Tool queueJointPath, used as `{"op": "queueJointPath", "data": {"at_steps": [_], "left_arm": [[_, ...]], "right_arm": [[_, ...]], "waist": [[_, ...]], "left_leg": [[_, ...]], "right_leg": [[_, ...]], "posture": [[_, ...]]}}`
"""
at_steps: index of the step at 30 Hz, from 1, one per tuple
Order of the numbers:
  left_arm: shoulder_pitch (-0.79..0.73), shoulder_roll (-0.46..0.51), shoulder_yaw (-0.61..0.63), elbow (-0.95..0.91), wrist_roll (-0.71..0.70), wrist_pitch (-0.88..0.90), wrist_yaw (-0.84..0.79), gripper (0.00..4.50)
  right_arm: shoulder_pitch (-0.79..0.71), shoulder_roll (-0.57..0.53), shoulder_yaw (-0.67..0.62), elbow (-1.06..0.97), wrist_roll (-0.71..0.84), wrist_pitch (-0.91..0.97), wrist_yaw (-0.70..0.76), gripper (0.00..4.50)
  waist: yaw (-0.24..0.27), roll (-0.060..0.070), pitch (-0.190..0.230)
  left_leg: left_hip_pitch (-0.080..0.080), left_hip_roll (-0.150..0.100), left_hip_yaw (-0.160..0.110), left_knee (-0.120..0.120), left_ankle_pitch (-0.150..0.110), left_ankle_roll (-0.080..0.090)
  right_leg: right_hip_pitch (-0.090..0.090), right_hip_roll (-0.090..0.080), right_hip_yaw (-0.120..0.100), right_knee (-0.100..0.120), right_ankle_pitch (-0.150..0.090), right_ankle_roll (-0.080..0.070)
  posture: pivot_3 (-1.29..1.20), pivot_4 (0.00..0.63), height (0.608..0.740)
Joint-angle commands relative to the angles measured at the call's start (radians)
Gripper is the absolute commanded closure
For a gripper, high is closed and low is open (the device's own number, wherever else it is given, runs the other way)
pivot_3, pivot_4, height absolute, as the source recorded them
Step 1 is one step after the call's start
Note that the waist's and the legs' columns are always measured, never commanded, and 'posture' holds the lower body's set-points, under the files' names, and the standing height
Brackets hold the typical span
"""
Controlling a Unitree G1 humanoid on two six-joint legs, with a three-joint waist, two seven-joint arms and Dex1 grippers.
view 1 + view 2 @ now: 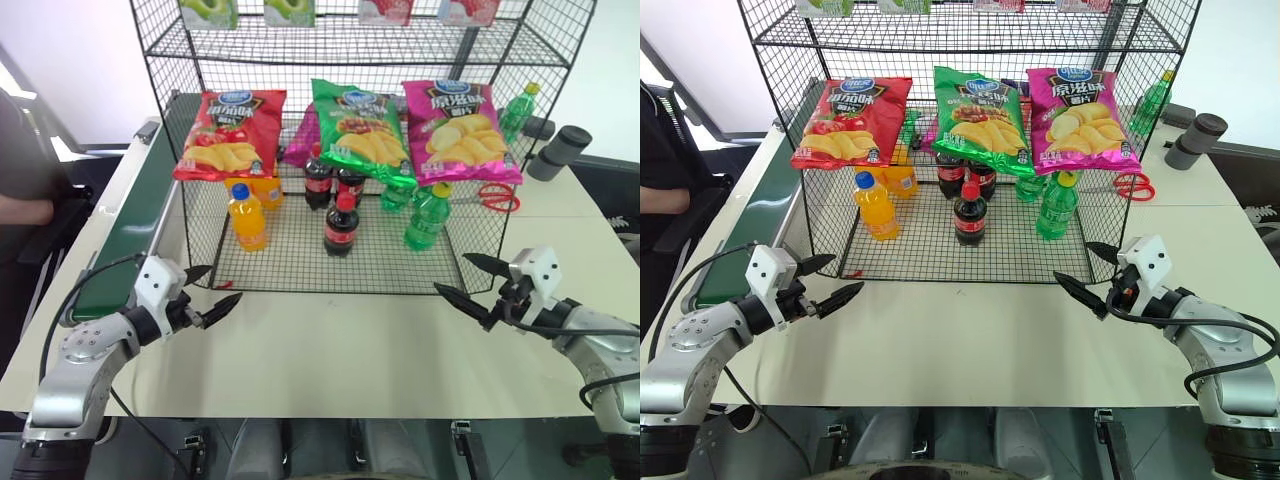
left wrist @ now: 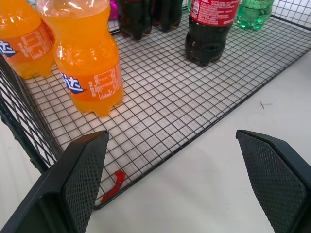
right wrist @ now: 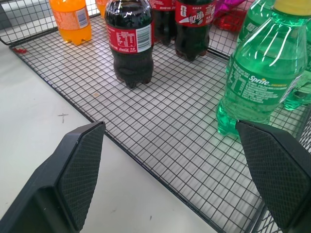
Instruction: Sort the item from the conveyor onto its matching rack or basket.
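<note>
Head cam: cola bottle (image 1: 341, 226) stands upright on mesh floor of black wire rack (image 1: 300, 268), front-centre, between orange-drink bottle (image 1: 247, 217) on its left and green bottle (image 1: 428, 216) on its right; two more cola bottles (image 1: 332, 180) behind it. Chip bags (image 1: 350, 128) hang across the rack above. Conveyor (image 1: 135, 225) runs along the left edge of white table (image 1: 350, 350), belt bare. Left gripper (image 1: 214, 292) hovers over table near rack's front-left corner, jaws wide apart, nothing held. Right gripper (image 1: 468, 282) by front-right corner, jaws also spread wide, empty.

L wrist cam: fingers (image 2: 87, 179) well apart, orange-drink bottle just inside rack edge.

R wrist cam: fingers (image 3: 80, 174) spread, cola bottle ahead on mesh, green bottle nearer.
</note>
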State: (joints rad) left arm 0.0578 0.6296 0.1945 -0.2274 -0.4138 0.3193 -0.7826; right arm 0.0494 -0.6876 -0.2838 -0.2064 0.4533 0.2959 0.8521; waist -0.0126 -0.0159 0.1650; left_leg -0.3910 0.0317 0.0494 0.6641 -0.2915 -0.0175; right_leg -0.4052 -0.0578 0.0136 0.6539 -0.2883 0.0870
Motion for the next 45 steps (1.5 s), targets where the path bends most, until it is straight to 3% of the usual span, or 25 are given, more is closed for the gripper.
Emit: {"op": "queueJointPath", "data": {"at_steps": [1,45], "left_arm": [[-0.008,0.008,0.036,0.000,0.003,-0.033,0.004,0.00],[0.095,-0.008,0.102,-0.099,-0.046,0.021,0.076,0.00]], "right_arm": [[-0.008,-0.010,-0.028,0.003,0.000,-0.027,0.003,0.04],[-0.047,0.047,0.046,0.114,-0.064,-0.154,0.008,0.04]], "waist": [[0.000,0.000,0.000],[0.000,0.000,0.000]], "left_leg": [[0.000,0.000,0.000,0.000,0.000,0.000],[0.000,0.000,0.000,0.000,0.000,0.000]], "right_leg": [[0.000,0.000,0.000,0.000,0.000,0.000],[0.000,0.000,0.000,0.001,0.000,0.000]], "posture": [[0.00,0.150,0.740],[0.00,0.150,0.740]]}}
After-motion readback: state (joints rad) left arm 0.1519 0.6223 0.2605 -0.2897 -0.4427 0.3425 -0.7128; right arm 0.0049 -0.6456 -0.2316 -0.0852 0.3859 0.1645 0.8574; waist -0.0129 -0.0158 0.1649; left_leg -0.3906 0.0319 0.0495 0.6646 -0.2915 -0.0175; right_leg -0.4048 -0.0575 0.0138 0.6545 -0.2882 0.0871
